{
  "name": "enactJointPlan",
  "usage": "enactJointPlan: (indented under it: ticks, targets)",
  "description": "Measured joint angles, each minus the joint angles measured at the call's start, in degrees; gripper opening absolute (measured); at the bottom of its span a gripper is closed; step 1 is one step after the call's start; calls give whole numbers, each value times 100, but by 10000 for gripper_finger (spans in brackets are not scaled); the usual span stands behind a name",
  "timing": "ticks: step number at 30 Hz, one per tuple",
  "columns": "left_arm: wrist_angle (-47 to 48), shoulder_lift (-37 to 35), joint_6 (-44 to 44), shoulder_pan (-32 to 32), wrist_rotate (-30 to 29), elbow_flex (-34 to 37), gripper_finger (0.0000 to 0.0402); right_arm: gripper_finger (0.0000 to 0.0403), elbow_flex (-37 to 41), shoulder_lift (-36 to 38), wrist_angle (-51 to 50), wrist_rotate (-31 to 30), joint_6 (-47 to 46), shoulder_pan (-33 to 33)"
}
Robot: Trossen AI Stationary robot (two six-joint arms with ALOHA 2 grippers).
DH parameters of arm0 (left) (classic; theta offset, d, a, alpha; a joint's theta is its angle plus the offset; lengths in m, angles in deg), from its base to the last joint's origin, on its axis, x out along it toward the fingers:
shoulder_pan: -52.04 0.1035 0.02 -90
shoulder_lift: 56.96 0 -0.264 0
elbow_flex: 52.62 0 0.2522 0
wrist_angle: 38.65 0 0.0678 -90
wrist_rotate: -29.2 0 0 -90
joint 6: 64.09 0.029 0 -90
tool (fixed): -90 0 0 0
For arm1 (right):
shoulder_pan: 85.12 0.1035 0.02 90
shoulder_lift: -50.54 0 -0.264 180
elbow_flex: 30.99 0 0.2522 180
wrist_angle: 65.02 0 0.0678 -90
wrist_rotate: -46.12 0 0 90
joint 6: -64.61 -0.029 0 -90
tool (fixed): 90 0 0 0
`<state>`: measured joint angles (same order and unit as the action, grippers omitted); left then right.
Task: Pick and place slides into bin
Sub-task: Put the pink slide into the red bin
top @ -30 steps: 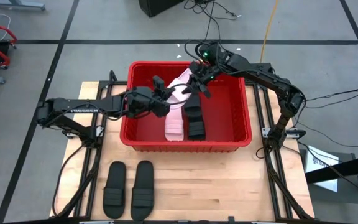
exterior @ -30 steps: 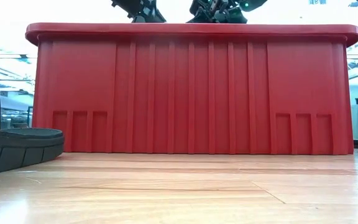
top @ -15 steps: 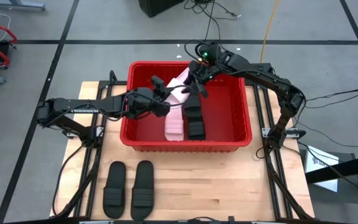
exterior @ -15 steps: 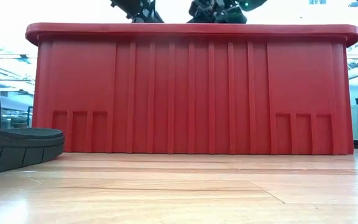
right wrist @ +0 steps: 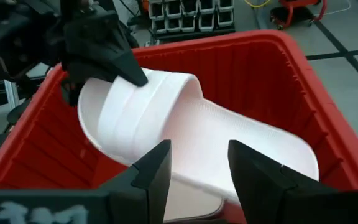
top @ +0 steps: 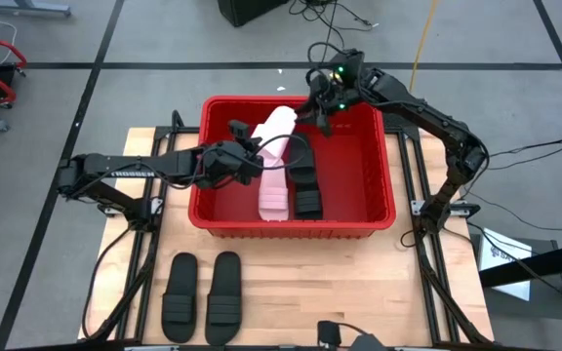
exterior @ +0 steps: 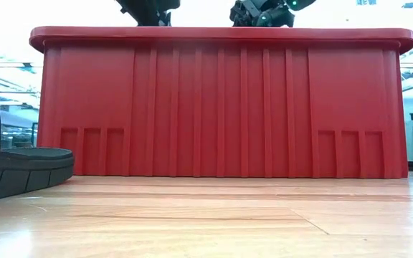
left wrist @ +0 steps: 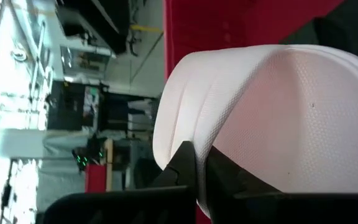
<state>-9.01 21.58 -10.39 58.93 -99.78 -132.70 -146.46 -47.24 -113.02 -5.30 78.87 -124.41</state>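
While two black ribbed-strap slide sandals [top: 201, 296] lie side by side on the wooden table [top: 359, 292] in front, the left gripper [top: 249, 156] pinches a pale pink-white slide sandal [top: 273, 136], holding it tilted over the large red plastic bin [top: 386, 213]. Another pale sandal [top: 272, 195] and black sandals [top: 306, 185] lie inside. Farther right, the right gripper [top: 322, 105] hovers above the bin's far wall, jaws spread and empty.

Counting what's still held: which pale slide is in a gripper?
The tilted pale slide, pinched by the left gripper; the other pale slide lies flat in the bin.
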Motion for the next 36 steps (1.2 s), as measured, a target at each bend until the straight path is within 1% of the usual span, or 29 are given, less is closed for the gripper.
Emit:
enactJointPlan:
  ticks: [8, 12, 16, 19, 23, 27, 29, 36]
  targets:
    - [441, 3, -914, 0, -12, 4, 2, 153, 0, 24, 15, 15, 22, -46]
    - [504, 111, -1245, 49, -10, 150, 2, 151, 0, 24, 15, 35, 55, -40]
    - [337, 254, -1461, 108, -118, 392, 1, 152, 0, 24, -3, 42, 57, -40]
    - [397, 303, -1643, 182, -262, 496, 1, 153, 0, 24, -24, 42, 57, -40]
    - [345, 403, -1952, 297, -134, 568, 1, 151, 0, 22, -28, 44, 57, -40]
    - [198, 586, -2182, 383, 29, 633, 1, 152, 0, 22, -28, 44, 57, -35]
    - [19, 755, -2245, 400, 25, 632, 1, 153, 0, 22, -28, 44, 57, -35]
    - [-148, 1334, -2362, 439, 170, 666, 1, 151, 0, 19, -35, 51, 57, -35]
